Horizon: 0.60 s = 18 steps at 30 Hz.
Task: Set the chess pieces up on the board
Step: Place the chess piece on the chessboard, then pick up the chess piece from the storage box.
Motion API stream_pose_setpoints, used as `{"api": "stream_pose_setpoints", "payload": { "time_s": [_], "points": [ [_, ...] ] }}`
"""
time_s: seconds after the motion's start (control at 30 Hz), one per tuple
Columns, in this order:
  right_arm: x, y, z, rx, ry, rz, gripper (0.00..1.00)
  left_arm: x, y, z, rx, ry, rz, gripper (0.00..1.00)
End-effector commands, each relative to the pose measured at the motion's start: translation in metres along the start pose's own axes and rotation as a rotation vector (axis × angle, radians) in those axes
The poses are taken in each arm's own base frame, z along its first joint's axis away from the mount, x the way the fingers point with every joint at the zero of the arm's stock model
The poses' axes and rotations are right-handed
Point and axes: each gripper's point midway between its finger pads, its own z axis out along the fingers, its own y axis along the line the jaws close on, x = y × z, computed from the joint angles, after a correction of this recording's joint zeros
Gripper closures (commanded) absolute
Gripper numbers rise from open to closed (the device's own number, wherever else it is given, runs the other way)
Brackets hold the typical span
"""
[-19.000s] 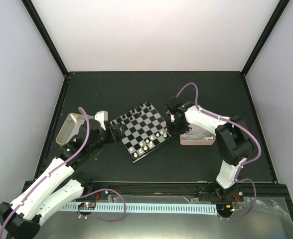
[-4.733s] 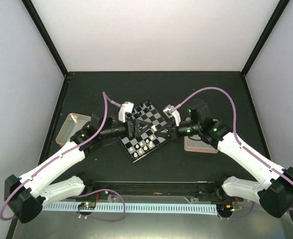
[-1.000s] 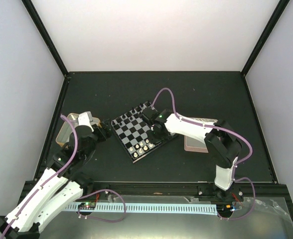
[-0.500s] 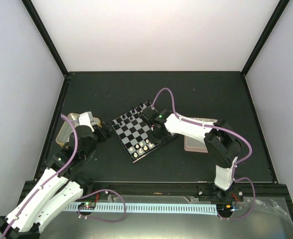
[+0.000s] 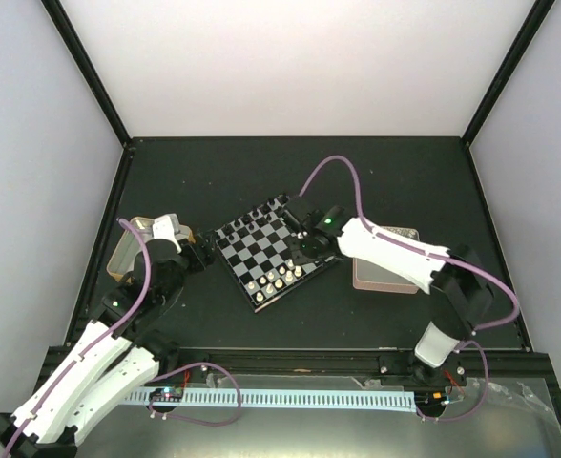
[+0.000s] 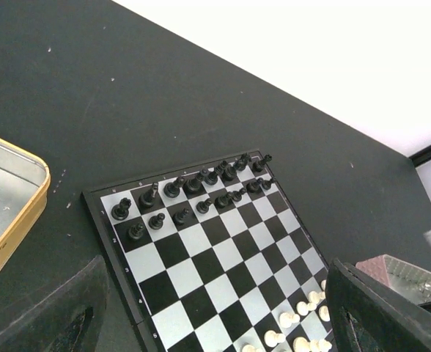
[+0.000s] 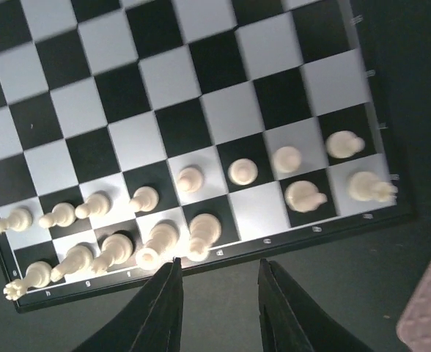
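The board point(image 5: 264, 256) lies at mid-table, turned at an angle. Black chess pieces point(image 5: 247, 225) fill its far rows; cream-white chess pieces point(image 5: 279, 279) stand along its near rows. My right gripper point(image 5: 306, 250) hovers at the board's right white-side edge. In the right wrist view it point(image 7: 218, 264) is open and empty, tips just off the board rim point(image 7: 289, 238), above the white pieces point(image 7: 201, 235). My left gripper point(image 5: 202, 256) sits left of the board. In the left wrist view it point(image 6: 215, 334) is wide open and empty over the board point(image 6: 201, 253), facing the black pieces point(image 6: 193, 187).
A shiny metal tin point(image 5: 128, 250) lies left of the board, behind the left arm, and shows in the left wrist view point(image 6: 3, 194). A pink tray point(image 5: 385, 267) lies right of the board, under the right arm. The white walls' black base frames the table.
My right arm has drawn back to the right, carrying its gripper from over the board's white rows to the board's edge. The left arm has stayed put.
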Motion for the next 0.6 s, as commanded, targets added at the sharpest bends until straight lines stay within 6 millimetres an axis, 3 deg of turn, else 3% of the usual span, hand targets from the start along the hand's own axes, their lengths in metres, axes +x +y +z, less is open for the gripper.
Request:
{"api": "stream_pose_setpoints", "payload": {
  "time_s": [0.0, 0.13, 0.33, 0.43, 0.57],
  "points": [
    [-0.019, -0.043, -0.028, 0.092, -0.158, 0.124, 0.69, -0.012, -0.014, -0.006, 0.056, -0.023, 0.027, 0.18],
    [-0.018, -0.118, -0.041, 0.236, -0.241, 0.299, 0.68, -0.012, -0.031, -0.007, 0.138, -0.009, 0.069, 0.18],
    [0.007, -0.222, -0.042, 0.377, -0.304, 0.566, 0.68, -0.005, -0.053, -0.004, 0.251, 0.034, 0.116, 0.18],
    [0.017, -0.254, -0.032, 0.415, -0.312, 0.648, 0.68, -0.003, -0.056, -0.002, 0.261, 0.053, 0.121, 0.18],
    [0.029, -0.277, -0.01, 0.422, -0.235, 0.722, 0.69, -0.001, -0.058, -0.001, 0.263, 0.072, 0.125, 0.18]
  ]
}}
